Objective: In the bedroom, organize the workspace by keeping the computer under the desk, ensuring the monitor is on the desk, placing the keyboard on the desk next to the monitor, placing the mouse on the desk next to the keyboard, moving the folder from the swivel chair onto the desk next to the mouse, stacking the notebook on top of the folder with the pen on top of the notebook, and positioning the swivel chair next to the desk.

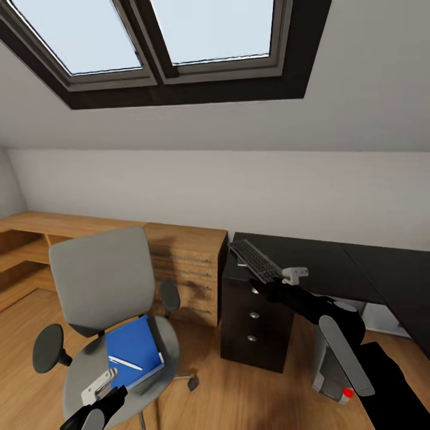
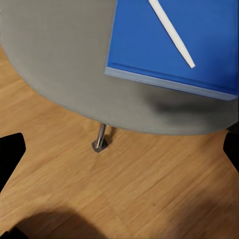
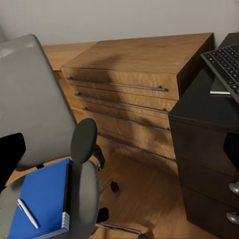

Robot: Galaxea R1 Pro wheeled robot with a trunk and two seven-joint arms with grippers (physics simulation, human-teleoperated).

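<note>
Left claw: our left claw (image 1: 98, 388) hangs low at the front edge of the swivel chair (image 1: 101, 280), fingers spread, pinching nothing.
Right claw: our right claw (image 1: 285, 276) is raised beside the keyboard (image 1: 255, 260); we cannot tell how its fingers stand.
Folder: the blue folder (image 1: 134, 352) lies flat on the grey seat, with the pen (image 1: 125, 362) resting loose on top of it.
Keyboard: it sits at the left end of the black worktop (image 1: 310, 263), one end jutting past the edge.
Containers: the black drawer unit (image 1: 254, 322) under the worktop and the wood dresser (image 1: 185, 269) beside it are both closed, so we cannot see any contents.
Risk, pen: we judge that tilting the folder on lifting would roll the pen to the floor.
Risk, chair: pressing on the seat could make the casters drift and spoil our grip.
Risk, keyboard: a nudge from our right arm might tip it off the edge.
</note>
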